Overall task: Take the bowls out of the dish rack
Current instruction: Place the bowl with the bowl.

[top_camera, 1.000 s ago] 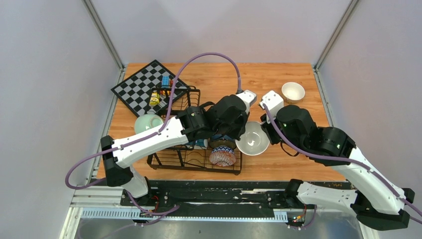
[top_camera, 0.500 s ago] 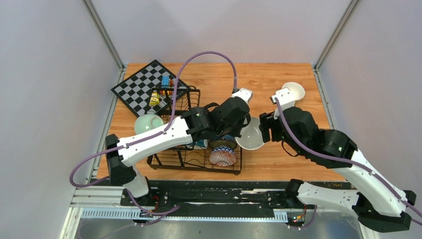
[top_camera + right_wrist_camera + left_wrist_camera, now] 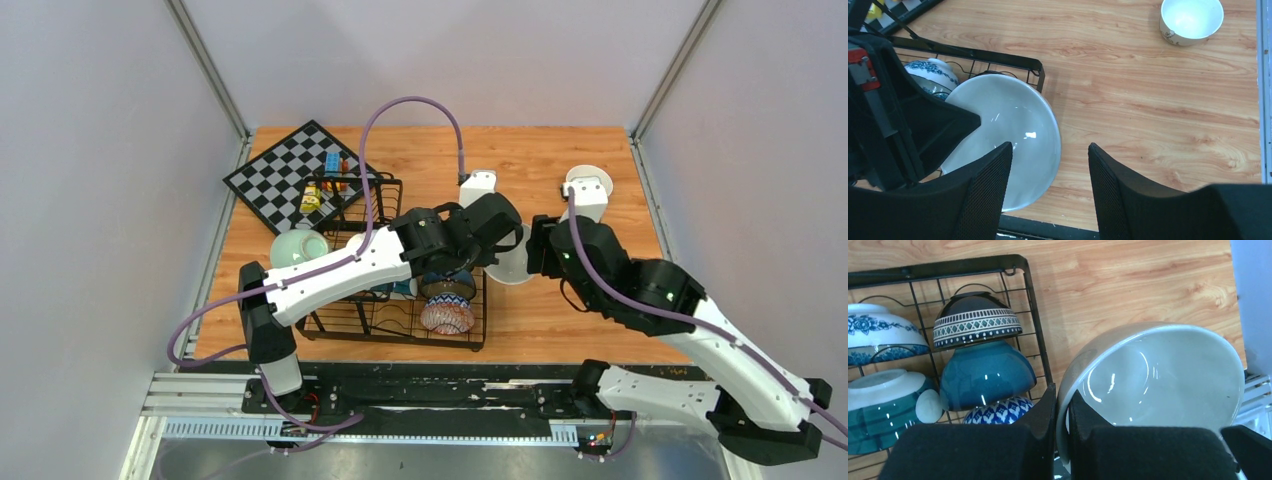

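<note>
One bowl (image 3: 1158,375), rim-pinched.
Left gripper (image 3: 1062,402) clamps it; right gripper (image 3: 1049,150) gapes empty. Probably slick, brittle; rim grip suits.

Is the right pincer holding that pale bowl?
No, the right pincer is open; the left pincer pinches the bowl by its rim.

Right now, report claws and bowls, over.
Left claw shut on pale bowl at rim, beside dish rack. Right claw open, empty, close by bowl. Other bowls in rack.
</note>
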Robot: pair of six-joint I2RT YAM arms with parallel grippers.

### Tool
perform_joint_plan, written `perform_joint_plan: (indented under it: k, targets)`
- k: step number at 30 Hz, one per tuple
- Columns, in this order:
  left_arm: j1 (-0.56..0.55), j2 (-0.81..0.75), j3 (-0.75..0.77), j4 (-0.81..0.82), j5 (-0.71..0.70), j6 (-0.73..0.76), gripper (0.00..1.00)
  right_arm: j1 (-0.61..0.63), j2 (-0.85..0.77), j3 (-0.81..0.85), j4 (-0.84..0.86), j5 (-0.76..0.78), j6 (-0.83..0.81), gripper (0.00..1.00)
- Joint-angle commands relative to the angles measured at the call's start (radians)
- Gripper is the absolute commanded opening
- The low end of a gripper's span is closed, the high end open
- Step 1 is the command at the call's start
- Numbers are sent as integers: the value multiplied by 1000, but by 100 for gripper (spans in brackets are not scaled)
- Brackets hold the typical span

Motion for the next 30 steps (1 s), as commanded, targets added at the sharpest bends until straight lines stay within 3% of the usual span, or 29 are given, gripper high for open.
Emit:
perform_joint_plan:
  k: [1, 9, 20, 23, 26, 28, 29, 30]
  targets:
    - [-4, -17, 43, 3, -59, -108, 0, -24, 44, -9, 15, 39, -7, 61]
    - [-4, -38, 24, -13, -91, -136, 0, -128, 67, -75, 67, -93, -20, 45]
    - [-1, -39, 15, 13, -74, -130, 0, -169, 95, -144, 108, -175, -47, 30]
    - [0, -37, 12, 17, -67, -130, 0, -170, 103, -147, 109, -173, -55, 21]
    - [1, -38, 10, 20, -65, -130, 0, -172, 105, -143, 110, -165, -67, 4]
    - [2, -38, 5, 26, -61, -125, 0, -172, 106, -140, 110, -160, -74, 0]
    - [4, -37, 2, 34, -53, -121, 2, -172, 104, -138, 109, -159, -77, 0]
    - [5, -39, -3, 40, -48, -115, 10, -172, 102, -136, 107, -159, -79, 0]
